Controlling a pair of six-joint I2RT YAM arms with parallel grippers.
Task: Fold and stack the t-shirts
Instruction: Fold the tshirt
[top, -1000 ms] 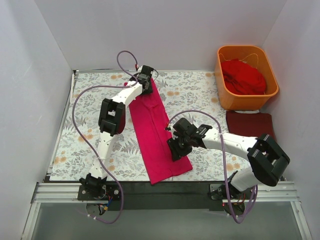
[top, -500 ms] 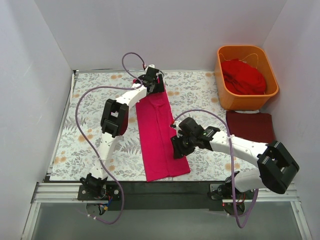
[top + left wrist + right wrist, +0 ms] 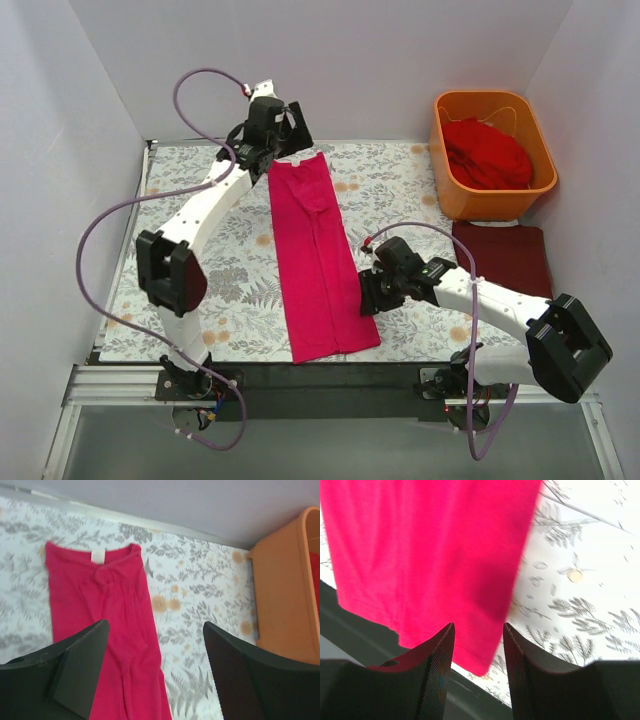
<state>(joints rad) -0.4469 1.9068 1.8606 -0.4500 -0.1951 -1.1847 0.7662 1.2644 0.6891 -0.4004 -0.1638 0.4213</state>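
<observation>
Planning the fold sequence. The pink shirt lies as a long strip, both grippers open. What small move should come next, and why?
Probably bring the left gripper to the hem end of the pink t-shirt: it hangs open above the collar end, holding nothing, and the strip is not yet folded crosswise.

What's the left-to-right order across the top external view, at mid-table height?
left arm's elbow → magenta-pink t-shirt → right tool → folded maroon t-shirt. Orange tub left out: it overlaps the maroon t-shirt sideways.
</observation>
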